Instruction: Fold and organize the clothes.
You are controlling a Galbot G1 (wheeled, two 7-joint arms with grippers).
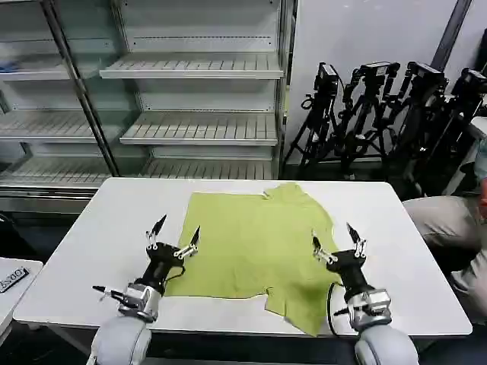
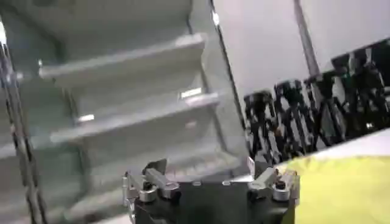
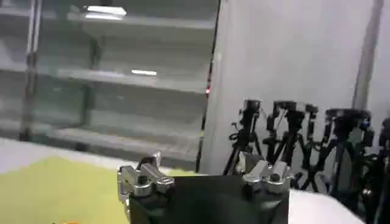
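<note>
A lime-green shirt (image 1: 255, 243) lies spread on the white table (image 1: 99, 236), rumpled at its far right corner and with a flap hanging toward the front edge. My left gripper (image 1: 176, 234) is raised at the shirt's left edge, open and empty. Above the shirt's right side my right gripper (image 1: 336, 238) is lifted too, open with nothing between its fingers. In the left wrist view the shirt (image 2: 341, 189) shows beside the open left gripper (image 2: 209, 167). The right wrist view has the shirt (image 3: 55, 192) beside the open right gripper (image 3: 196, 165).
Empty metal shelves (image 1: 198, 99) stand behind the table. Black camera tripods (image 1: 380, 106) cluster at the back right. A seated person's leg (image 1: 449, 228) is close to the table's right edge. A small white stand with a black item (image 1: 11, 280) sits at the left.
</note>
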